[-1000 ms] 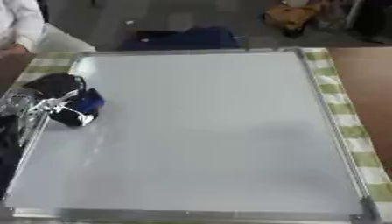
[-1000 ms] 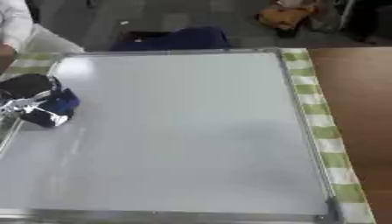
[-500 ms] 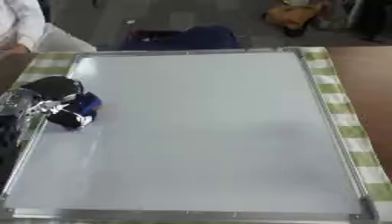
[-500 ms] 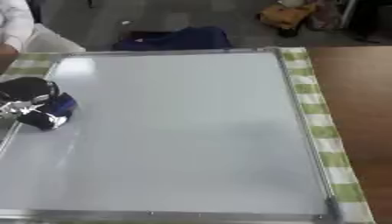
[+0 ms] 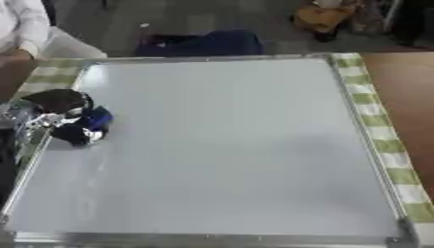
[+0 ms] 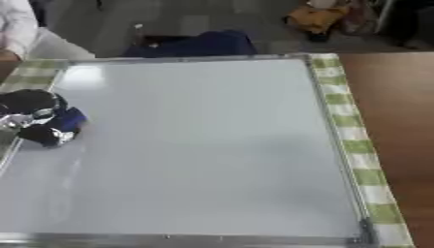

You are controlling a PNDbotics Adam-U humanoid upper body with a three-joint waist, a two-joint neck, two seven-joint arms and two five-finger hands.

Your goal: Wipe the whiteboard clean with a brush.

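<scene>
Left hand (image 5: 61,112), at mid-left of frame, is curled round a dark blue brush (image 5: 87,127) pressed on the whiteboard (image 5: 237,145) near its left rim. Vs. 1 s ago, hand + brush sit slightly nearer the front edge, i.e. the stroke is going along the left border. Board surface reads blank, faint smears lower left; wiping looks near done. Right hand not visible. Green-check cloth (image 5: 381,140) lies under the board.

Brown wooden table (image 6: 398,111) with a green-and-white checked cloth (image 6: 349,123) spread on it, and a big metal-framed whiteboard (image 5: 229,145) lying flat on the cloth.
</scene>
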